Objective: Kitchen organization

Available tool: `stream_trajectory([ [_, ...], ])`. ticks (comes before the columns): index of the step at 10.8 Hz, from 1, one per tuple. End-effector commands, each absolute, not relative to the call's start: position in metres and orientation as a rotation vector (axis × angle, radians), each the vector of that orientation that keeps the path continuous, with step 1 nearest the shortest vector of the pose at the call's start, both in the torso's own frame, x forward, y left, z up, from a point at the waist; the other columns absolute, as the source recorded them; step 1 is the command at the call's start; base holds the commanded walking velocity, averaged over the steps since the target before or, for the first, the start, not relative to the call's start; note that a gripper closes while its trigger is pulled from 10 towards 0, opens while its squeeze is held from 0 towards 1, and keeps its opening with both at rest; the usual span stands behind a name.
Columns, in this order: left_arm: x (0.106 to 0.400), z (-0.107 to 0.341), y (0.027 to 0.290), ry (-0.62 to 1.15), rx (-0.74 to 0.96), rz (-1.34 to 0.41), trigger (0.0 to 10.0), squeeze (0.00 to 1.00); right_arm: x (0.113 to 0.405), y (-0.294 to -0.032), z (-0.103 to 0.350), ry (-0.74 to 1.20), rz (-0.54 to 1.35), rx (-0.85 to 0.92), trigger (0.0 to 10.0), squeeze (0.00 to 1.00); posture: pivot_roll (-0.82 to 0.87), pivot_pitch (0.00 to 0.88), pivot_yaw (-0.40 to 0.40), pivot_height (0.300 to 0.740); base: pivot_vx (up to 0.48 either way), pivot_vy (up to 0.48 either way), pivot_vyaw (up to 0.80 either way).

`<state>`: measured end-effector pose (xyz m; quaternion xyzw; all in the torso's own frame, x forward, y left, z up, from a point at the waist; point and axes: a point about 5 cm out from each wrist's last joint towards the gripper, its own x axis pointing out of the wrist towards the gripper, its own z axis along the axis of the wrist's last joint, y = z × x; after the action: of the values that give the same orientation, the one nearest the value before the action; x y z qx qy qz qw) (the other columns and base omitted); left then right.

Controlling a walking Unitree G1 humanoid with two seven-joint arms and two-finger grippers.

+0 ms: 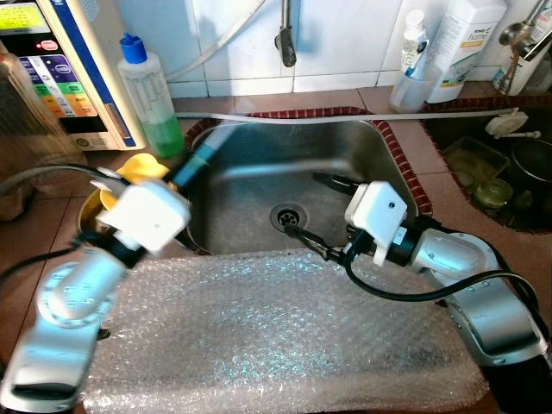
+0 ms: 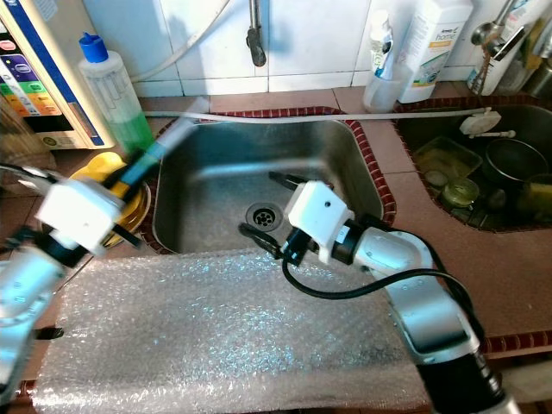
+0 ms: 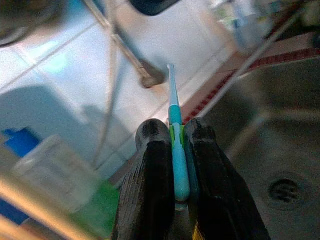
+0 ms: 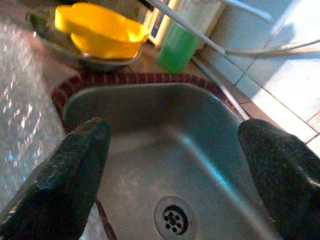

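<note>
Bubble wrap (image 1: 276, 336) in front, left tool (image 3: 174, 150) pinching toothbrush (image 3: 176, 150) over sink (image 1: 345, 155)

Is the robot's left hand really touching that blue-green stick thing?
Touching. In the left wrist view, the two black fingers of the left gripper press against both sides of the teal stick, with no gap showing.

Stainless steel sink basin (image 1: 250, 185) open in the middle, hemmed by chrome tap spout (image 1: 285, 39) above, green soap bottle (image 1: 148, 95) and yellow bowl (image 1: 134, 172) left, bubble wrap sheet (image 1: 276, 328) covering the front tabletop.
</note>
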<state>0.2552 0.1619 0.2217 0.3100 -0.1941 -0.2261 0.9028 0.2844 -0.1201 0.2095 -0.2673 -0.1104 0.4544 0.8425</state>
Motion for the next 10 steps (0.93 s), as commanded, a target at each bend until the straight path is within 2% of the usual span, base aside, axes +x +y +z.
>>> stream_trajectory([
  [1,0.255,0.222,0.156,-0.411,0.665,-0.507,0.0,0.00,0.285,-0.118,0.212,-0.258,0.984,-0.622,10.0,0.00,-0.08,0.154,0.042,0.740,0.000,0.000,0.00],
  [4,0.257,0.202,0.135,-0.356,0.723,-0.627,0.0,0.00,0.297,-0.115,0.223,-0.331,0.991,-0.780,10.0,0.00,-0.08,0.159,0.045,0.740,0.000,0.000,0.00],
  [6,0.257,0.196,0.129,-0.344,0.740,-0.662,0.0,0.00,0.302,-0.113,0.228,-0.358,0.990,-0.815,10.0,0.00,-0.08,0.159,0.064,0.740,0.000,0.000,0.00],
  [10,0.253,0.203,0.110,-0.420,0.706,-0.725,0.0,0.00,0.328,-0.110,0.216,-0.337,0.961,-0.888,10.0,0.00,-0.08,0.169,0.071,0.740,0.000,0.000,0.00],
])
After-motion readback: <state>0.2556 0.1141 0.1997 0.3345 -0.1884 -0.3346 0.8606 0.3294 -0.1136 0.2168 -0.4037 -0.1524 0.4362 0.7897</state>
